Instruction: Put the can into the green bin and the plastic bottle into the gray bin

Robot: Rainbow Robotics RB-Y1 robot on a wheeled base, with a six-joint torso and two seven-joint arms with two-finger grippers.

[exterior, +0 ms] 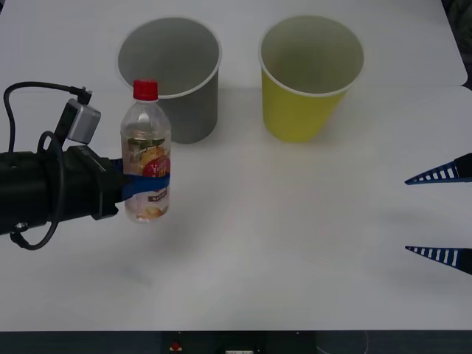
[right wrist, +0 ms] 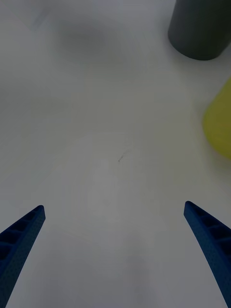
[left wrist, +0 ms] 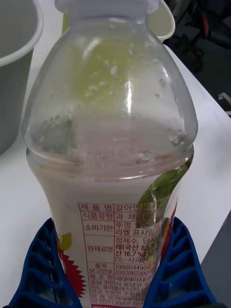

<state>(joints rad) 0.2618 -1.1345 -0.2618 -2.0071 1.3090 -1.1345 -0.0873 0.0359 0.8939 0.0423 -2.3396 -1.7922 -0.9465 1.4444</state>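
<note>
White table (exterior: 243, 258): left hand (exterior: 147, 186) clamps plastic bottle (exterior: 146, 158).

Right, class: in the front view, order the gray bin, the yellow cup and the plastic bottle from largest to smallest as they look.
1. The gray bin and the yellow cup: they look alike in size, so I won't rank them.
2. The plastic bottle, held upright in the left pincer, looks smallest, much narrower than either.
</note>
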